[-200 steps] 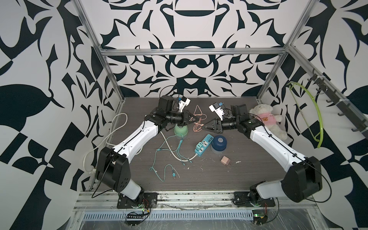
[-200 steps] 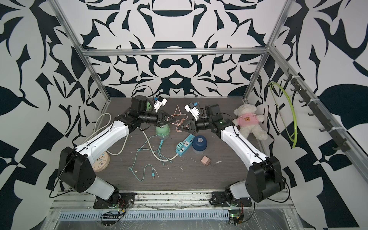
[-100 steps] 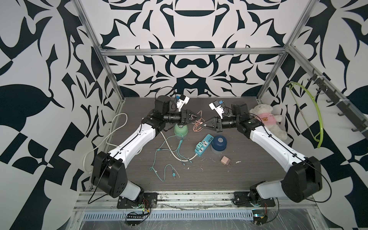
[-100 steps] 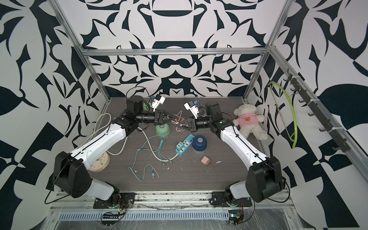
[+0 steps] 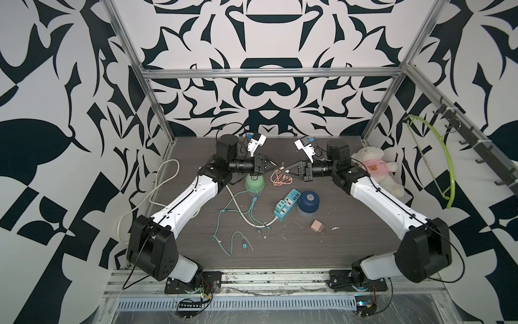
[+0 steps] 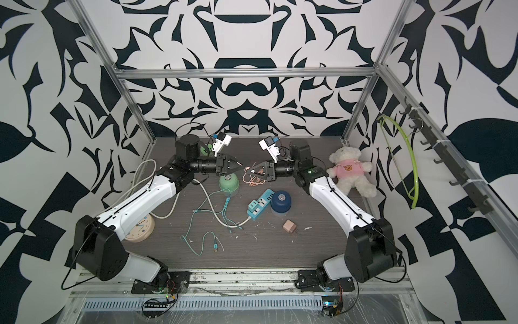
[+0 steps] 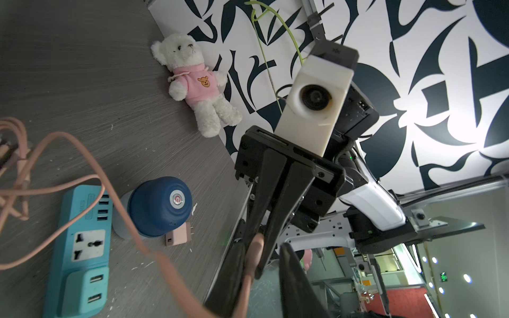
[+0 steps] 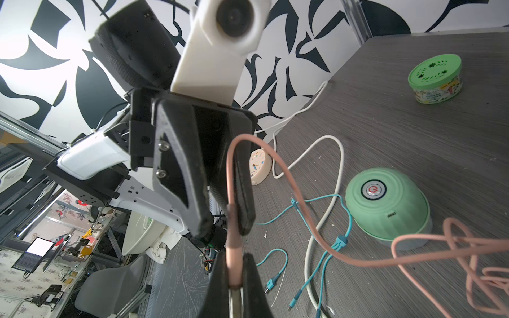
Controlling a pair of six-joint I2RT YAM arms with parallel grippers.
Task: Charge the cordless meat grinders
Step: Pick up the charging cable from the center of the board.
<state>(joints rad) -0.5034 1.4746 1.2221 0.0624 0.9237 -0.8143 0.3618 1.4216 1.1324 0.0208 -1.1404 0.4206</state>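
Mint grinder point(image 5: 254, 183), blue grinder point(image 5: 308, 200) (both upright), right jaws clamping pink cable point(image 5: 277, 181), left jaws parted

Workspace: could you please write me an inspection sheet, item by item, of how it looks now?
Surface: grey wood-grain table, scattered white crumbs.
Job's things: mint green grinder and dark blue grinder upright, no cable seen plugged in.
Clutter: teddy bear, pink charger cube, clock, green lidded jar.
Grippers: right end effector shut on the pink cable near its plug; left end effector beside it, grip unclear.
Cables: pink cable partly lifted; teal multi-head cable and white cord loose; teal power strip lying flat.
Surroundings: patterned walls, metal frame, green hanger on hook rail.
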